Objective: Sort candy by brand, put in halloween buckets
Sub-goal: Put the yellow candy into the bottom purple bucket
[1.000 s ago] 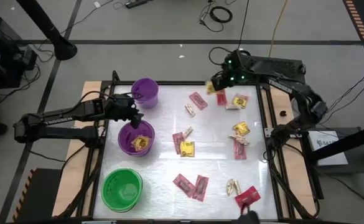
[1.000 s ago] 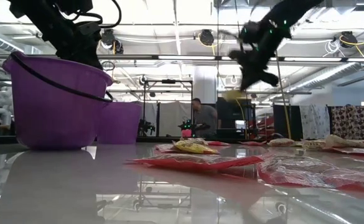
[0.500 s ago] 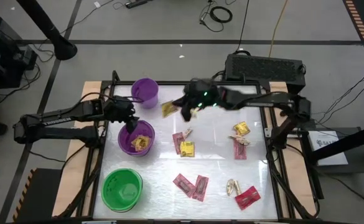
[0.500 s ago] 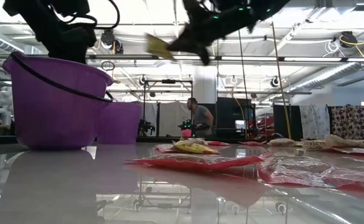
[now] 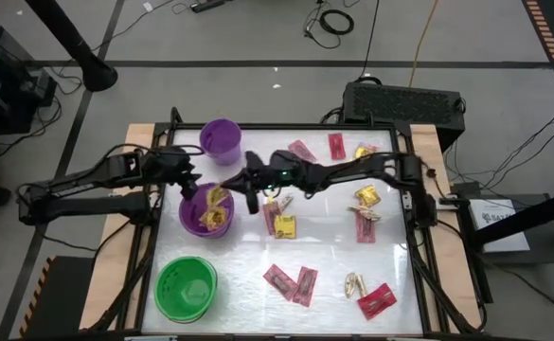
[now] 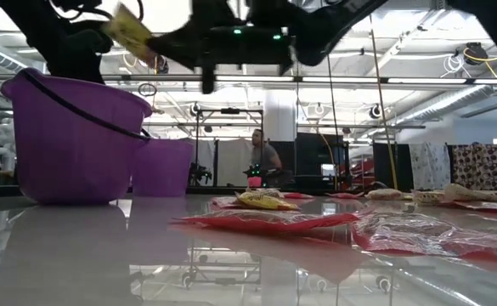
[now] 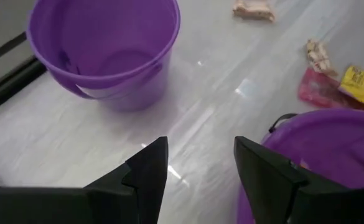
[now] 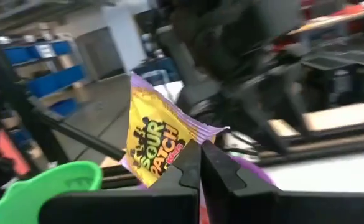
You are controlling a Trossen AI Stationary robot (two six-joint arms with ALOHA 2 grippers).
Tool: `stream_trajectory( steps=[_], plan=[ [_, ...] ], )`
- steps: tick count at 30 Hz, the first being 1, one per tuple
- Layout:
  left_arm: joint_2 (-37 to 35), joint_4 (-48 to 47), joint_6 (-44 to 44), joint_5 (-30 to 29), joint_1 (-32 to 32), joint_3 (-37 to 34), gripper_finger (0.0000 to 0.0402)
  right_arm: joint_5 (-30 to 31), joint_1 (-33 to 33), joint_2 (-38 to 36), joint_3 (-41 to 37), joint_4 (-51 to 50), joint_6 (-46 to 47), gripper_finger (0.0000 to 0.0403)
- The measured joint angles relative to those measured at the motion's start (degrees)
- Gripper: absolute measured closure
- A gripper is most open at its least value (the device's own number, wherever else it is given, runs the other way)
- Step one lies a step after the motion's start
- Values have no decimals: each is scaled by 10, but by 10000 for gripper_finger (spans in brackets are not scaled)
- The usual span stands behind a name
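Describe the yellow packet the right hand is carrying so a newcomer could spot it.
Start at the wide purple plastic bucket on the table's left side. Just above its rim hangs the shut right hand, pinching a yellow Sour Patch candy packet. It is the only packet in the air; the other yellow ones lie in the bucket or on the table.

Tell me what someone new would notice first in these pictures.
The right gripper, stretched across the table, is shut on a yellow packet over the wider purple bucket, which already holds yellow ones. The left gripper hangs open between that bucket and the small purple bucket. Red and yellow candy scatters the white table.
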Motion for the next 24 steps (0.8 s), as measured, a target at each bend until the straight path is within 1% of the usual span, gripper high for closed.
stream_trajectory(
  steps=[4, 6, 10, 13, 16, 21, 24],
  plan=[
    [-18, -7, -1, -8, 0, 0, 210, -59, -1, 66, 83, -9, 23, 402],
    [-26, -12, -12, -12, 0, 0, 210, -87, -4, 89, 121, -32, 43, 402],
    [-42, -21, -16, -12, 0, 0, 210, -117, -7, 121, 177, -89, 101, 402],
    [-54, -21, -15, 3, 0, 0, 210, -121, -6, 133, 186, -118, 118, 401],
    [-67, -20, -15, 18, 0, 0, 210, -122, -5, 134, 187, -135, 119, 391],
    [-86, -15, -16, 30, 0, 16, 210, -121, -8, 134, 188, -138, 112, 361],
    [-93, 13, -15, 31, 0, 32, 210, -121, -12, 133, 188, -141, 108, 338]
  ],
)
